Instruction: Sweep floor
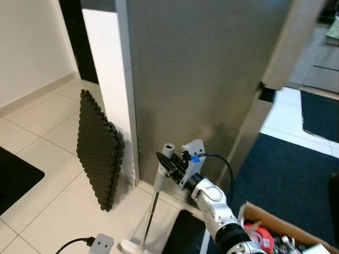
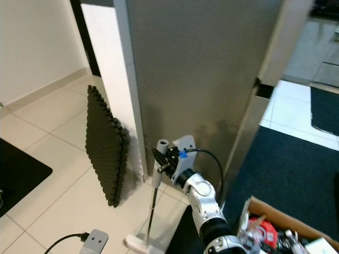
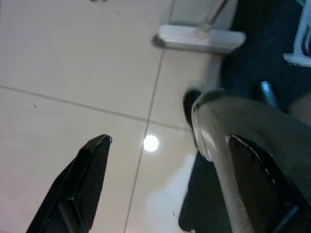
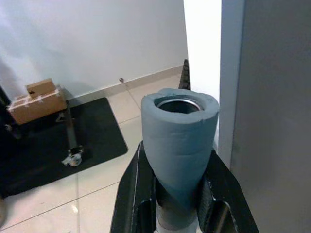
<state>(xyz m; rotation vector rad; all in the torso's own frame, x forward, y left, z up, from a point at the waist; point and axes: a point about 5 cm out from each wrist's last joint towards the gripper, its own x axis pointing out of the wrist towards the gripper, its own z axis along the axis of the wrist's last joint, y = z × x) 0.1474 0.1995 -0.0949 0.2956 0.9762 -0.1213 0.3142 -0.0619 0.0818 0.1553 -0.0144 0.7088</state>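
Nearby, cardboard box (image 1: 275, 222) holds clutter; right gripper (image 1: 170, 164) clamps broom handle (image 1: 162, 168).

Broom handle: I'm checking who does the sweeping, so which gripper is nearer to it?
Right. The right gripper is shut on the broom handle near its top. The left gripper hangs open over the floor tiles, apart from it.

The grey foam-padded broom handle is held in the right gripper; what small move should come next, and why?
Probably draw the grey foam-padded broom handle back from the grey wall, so the white broom head drags across the pale tiled floor. The right gripper is shut on the handle, and the head rests on the floor.
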